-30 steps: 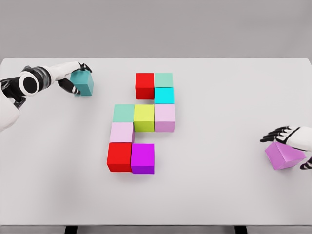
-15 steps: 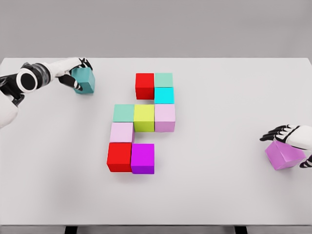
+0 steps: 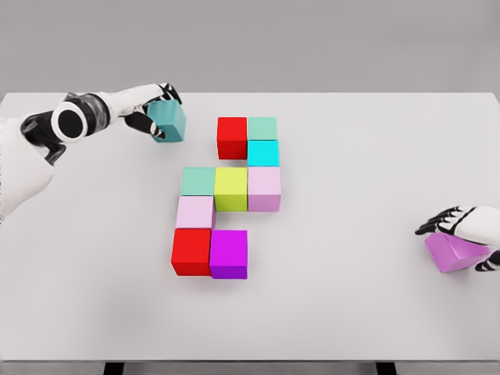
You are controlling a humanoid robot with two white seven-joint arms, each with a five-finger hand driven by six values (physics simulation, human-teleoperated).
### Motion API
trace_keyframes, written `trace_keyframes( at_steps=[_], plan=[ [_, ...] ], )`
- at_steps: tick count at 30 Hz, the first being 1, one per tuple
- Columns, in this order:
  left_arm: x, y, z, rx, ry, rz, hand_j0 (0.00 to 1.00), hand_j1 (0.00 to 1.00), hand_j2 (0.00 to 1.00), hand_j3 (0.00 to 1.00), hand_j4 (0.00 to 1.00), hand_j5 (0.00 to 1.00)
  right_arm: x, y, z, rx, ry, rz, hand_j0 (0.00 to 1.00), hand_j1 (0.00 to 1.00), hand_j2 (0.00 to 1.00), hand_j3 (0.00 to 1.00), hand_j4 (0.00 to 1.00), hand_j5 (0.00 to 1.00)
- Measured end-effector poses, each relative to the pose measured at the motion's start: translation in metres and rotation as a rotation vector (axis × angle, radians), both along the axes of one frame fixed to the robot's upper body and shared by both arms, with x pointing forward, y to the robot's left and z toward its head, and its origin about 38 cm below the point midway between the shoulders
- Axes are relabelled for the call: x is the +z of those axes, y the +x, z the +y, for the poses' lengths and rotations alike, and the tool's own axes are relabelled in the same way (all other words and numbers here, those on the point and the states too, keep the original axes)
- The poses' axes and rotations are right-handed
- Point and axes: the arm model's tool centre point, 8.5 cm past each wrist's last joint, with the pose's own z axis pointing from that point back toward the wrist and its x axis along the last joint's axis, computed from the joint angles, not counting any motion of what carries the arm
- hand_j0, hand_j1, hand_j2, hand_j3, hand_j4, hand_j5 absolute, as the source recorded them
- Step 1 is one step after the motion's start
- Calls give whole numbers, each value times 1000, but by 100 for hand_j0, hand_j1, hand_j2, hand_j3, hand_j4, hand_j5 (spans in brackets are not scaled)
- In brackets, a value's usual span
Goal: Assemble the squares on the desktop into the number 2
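Coloured cubes lie grouped mid-table: a red cube (image 3: pixel 232 138), a mint one (image 3: pixel 262 128), cyan (image 3: pixel 263 153), pale pink (image 3: pixel 264 188), yellow-green (image 3: pixel 231 189), a second mint (image 3: pixel 198 181), light pink (image 3: pixel 194 212), a second red (image 3: pixel 191 251) and magenta (image 3: pixel 228 254). My left hand (image 3: pixel 153 110) is shut on a teal cube (image 3: pixel 169 121), held tilted just left of the upper red cube. At the right edge my right hand (image 3: pixel 461 226) is curled over a tilted purple cube (image 3: pixel 451 252).
The white table (image 3: pixel 359 156) spans the view, its front edge near the bottom of the frame. Bare surface lies to the right of the cube group and in front of it.
My left hand has carried the teal cube rightward, from the far left toward the upper red cube. The right hand has shifted slightly lower over the purple cube.
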Motion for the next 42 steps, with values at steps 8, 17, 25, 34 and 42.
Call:
trace_keyframes(
  at_steps=[8, 17, 25, 34, 42],
  plan=[
    [-9, 1, -37, 28, -33, 38, 34, 34, 34, 34, 34, 34, -1, 0, 0, 0, -2, 5, 67, 67, 67, 67, 67, 67],
    [-9, -2, -46, 16, -41, 38, 35, 35, 35, 35, 35, 35, 5, 4, 1, 3, 1, -16, 56, 56, 56, 56, 56, 56],
    [-11, -4, -47, 12, -44, 42, 39, 39, 39, 39, 39, 39, 27, 19, 8, 14, 16, -92, 45, 45, 45, 45, 45, 45],
    [-12, -4, -52, -2, -50, 41, 47, 47, 47, 47, 47, 47, 28, 22, 12, 21, 32, -107, 36, 36, 36, 36, 36, 36],
    [-12, -5, -56, -11, -58, 41, 73, 73, 73, 73, 73, 73, 35, 24, 21, 43, 42, -131, 36, 36, 36, 36, 36, 36]
  ],
)
